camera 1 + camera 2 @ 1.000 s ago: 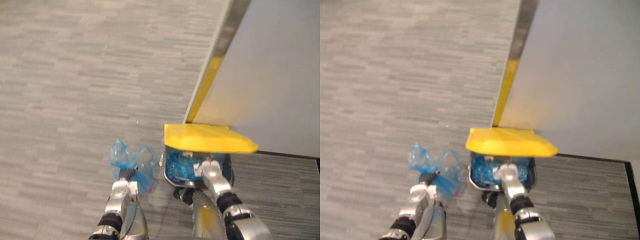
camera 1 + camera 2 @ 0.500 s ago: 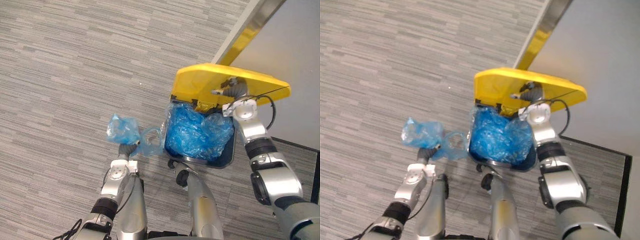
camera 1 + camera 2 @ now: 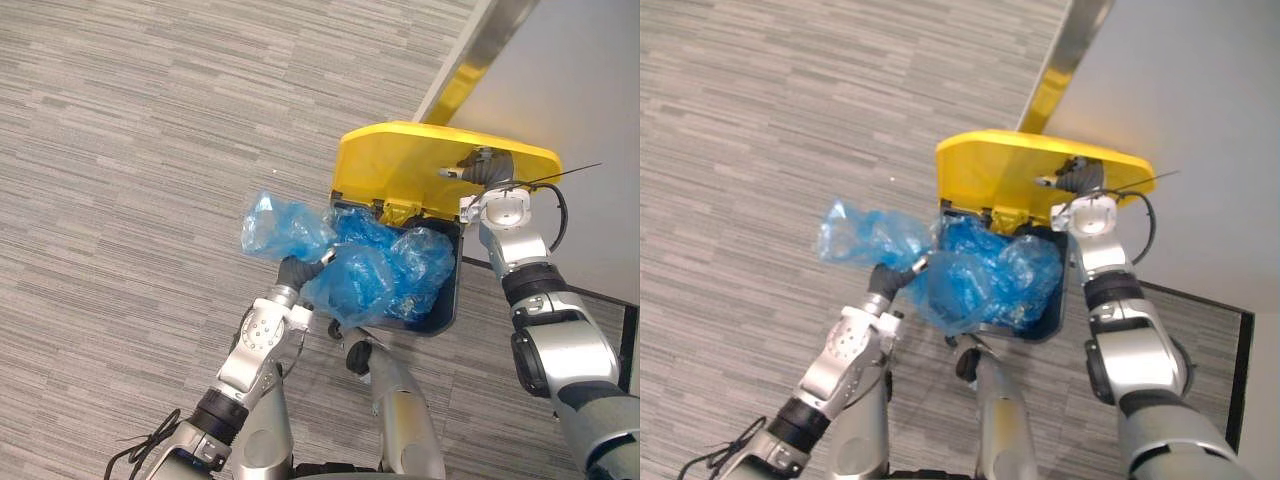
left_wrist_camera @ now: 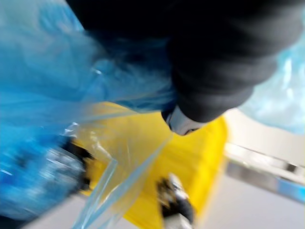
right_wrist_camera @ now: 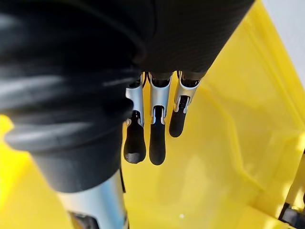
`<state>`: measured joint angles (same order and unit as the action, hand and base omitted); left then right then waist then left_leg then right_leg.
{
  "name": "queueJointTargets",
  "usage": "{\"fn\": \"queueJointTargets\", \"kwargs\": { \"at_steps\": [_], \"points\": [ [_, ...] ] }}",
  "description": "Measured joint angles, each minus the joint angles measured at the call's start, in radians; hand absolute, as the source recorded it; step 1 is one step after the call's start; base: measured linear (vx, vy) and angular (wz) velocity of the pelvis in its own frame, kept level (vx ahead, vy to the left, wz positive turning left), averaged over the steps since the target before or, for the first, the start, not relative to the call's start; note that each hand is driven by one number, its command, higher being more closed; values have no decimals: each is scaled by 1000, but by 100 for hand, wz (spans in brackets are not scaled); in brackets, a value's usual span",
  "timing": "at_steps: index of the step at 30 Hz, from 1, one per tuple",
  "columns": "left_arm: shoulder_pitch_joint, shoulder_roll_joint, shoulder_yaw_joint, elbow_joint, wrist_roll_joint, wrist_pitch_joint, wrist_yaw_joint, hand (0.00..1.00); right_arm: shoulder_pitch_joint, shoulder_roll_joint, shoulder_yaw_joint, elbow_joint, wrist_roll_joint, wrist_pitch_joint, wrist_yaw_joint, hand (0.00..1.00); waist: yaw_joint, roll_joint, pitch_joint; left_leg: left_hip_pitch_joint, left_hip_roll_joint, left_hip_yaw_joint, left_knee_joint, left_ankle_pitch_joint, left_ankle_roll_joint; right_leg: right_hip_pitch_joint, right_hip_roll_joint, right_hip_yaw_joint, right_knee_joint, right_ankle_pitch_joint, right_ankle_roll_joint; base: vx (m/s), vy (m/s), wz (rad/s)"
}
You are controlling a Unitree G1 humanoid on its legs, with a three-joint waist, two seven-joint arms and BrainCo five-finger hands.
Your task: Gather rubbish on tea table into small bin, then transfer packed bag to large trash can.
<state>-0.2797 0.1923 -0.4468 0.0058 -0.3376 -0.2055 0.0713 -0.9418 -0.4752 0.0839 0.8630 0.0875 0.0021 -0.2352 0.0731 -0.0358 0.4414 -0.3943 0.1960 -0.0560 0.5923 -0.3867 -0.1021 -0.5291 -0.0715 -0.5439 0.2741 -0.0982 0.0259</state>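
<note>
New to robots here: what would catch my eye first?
The bright yellow lid of the trash can, propped open by the right hand beside a grey wall. Then the crinkly blue bag gripped in the left hand, at the rim of the can with its blue liner.

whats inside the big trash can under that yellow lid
A crumpled blue liner fills the trash can. The left hand holds the packed blue bag at its rim. Anything beneath the liner is covered. The right hand props the yellow lid.
</note>
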Motion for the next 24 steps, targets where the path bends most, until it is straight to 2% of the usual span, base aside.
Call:
{"fn": "queueJointTargets", "kwargs": {
  "at_steps": [2,3,4,5,6,7,8,11,13,19,21,24],
  "points": [
    [-45,-1,-39,-37,-17,-3,0,100,0,6,0,11,-1,2,1,0,1,-3,-1,18,2,-1,-12,0,0,18,15,1,-28,1,13,-67,-57,-18],
    [-72,-3,-56,-47,-19,-8,0,100,0,10,0,12,-3,3,2,0,7,-1,0,33,16,-7,-40,8,8,24,23,-4,-29,-44,86,-34,-97,-17],
    [-108,-12,-56,-54,-19,-15,-5,100,-6,16,1,15,-7,4,2,0,12,3,5,53,38,13,-72,20,5,-48,8,132,210,4,-108,-21,-135,6],
    [-119,-20,-56,-55,-19,-20,-8,100,-5,17,4,19,-8,4,3,0,-13,-3,5,52,25,15,-69,35,-12,-50,3,229,268,9,-136,12,-206,42],
    [-133,-36,-54,-65,-18,-28,-5,100,-18,27,17,34,-8,4,5,0,-31,-6,5,54,27,11,-66,55,-31,-14,20,278,205,-39,-49,16,-207,23],
    [-137,-44,-48,-72,-17,-33,4,100,-34,39,20,36,-8,4,10,0,-21,-9,3,61,17,23,-65,59,-23,-5,22,271,165,-16,-33,-13,-177,-38],
    [-156,-42,-53,-72,-15,-31,14,100,-62,44,33,58,-8,4,22,0,-9,-13,5,81,-5,38,-68,64,-7,6,19,239,121,27,-27,-29,-86,-64],
    [-162,-42,-55,-71,13,-28,33,100,-65,42,42,61,-9,5,23,0,-31,-13,6,83,-16,51,-70,68,1,6,7,240,119,32,-27,-51,-2,-16],
    [-179,-41,-53,-58,32,-28,50,100,-66,41,52,61,-8,5,23,0,-34,-13,6,79,-17,66,-66,70,4,6,3,240,104,45,-31,-75,53,-11],
    [-242,-40,-41,131,91,-19,81,100,-86,26,78,48,-7,4,22,0,-40,-14,6,35,-29,97,-64,82,-7,7,-8,241,18,130,-8,-70,67,-6],
    [-260,-40,-39,210,101,-1,82,100,-86,15,79,26,-7,5,22,0,-42,-15,7,16,-29,98,-58,85,-13,5,-5,240,-7,148,-7,-27,53,0],
    [-305,-40,-40,336,106,26,83,100,-86,3,98,-35,-6,6,22,0,-52,-31,16,-15,-28,103,-43,85,-13,-10,-3,242,-33,169,-16,-11,37,-3]
  ]
}}
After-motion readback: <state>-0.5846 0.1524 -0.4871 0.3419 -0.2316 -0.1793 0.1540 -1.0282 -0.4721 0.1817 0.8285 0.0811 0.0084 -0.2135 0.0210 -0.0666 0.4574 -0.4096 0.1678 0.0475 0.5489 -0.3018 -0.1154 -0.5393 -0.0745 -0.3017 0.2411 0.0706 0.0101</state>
